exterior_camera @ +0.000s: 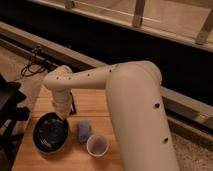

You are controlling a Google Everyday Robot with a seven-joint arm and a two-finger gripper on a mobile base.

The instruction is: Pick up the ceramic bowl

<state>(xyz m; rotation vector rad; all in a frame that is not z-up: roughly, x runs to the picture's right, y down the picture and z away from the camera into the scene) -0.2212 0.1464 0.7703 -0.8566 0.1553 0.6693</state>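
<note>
The ceramic bowl (50, 134) is a wide, dark navy-black bowl with pale rings inside. It is held just above the wooden table (95, 107) at the front left. My white arm reaches down from the right, and my gripper (64, 116) is at the bowl's far right rim, right above it. The wrist hides much of the gripper.
A small blue object (84, 131) lies just right of the bowl. A white cup (97, 145) stands in front of it near the table's front edge. A dark chair or stand (10, 107) is left of the table. Cables (35, 62) lie on the floor behind.
</note>
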